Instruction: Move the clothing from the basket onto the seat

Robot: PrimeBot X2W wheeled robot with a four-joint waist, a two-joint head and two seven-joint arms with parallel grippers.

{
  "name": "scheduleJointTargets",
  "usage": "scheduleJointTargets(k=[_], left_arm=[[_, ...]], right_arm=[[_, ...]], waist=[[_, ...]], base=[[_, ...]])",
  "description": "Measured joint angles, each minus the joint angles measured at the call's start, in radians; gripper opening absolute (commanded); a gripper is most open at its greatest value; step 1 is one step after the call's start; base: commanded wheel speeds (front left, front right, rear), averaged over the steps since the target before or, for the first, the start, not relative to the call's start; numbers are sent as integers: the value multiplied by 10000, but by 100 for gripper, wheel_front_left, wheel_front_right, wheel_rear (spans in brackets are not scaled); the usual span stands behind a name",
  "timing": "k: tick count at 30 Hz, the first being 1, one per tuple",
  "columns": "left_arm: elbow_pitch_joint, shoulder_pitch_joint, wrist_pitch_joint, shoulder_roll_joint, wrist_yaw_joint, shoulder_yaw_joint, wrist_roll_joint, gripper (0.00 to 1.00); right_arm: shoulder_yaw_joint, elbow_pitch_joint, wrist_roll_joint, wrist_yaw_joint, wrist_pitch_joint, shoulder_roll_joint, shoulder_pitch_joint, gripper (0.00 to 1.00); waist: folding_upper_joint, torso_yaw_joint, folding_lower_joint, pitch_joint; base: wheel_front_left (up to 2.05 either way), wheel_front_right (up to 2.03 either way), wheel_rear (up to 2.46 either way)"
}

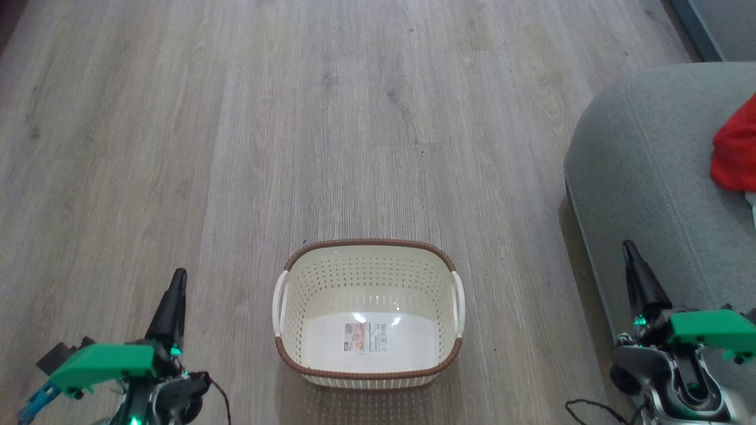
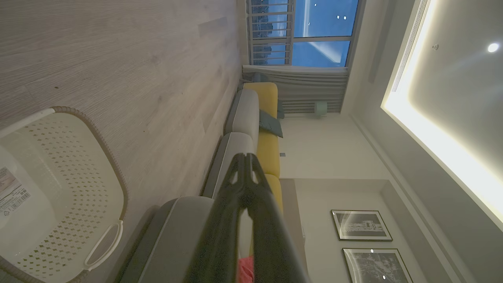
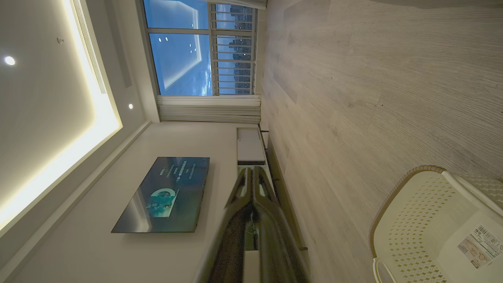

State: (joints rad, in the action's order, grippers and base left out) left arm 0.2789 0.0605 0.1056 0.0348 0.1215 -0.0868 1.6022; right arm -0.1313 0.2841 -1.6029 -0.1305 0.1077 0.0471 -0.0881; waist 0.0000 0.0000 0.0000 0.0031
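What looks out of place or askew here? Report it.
Nothing stands out. The basket sits upright and empty on the floor, and the red clothing lies on the seat.

- basket: cream plastic, perforated, smooth; bottom glossy (catches a white glare); rim brown, woven-look.
- label sticker: paper, printed, slightly shiny.
- floor: grey wood-grain planks, matt, low sheen.
- seat: grey cloth upholstery, matt, fine weave, stitched seams.
- clothing: red soft fabric, dull finish.
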Motion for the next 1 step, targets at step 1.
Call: scheduleJointTargets(k=[1], left_arm=[[0,0,0,0,0,0,0,0]], right_arm=[[0,0,0,0,0,-2,0,0]], waist=[[0,0,0,0]], base=[[0,0,0]])
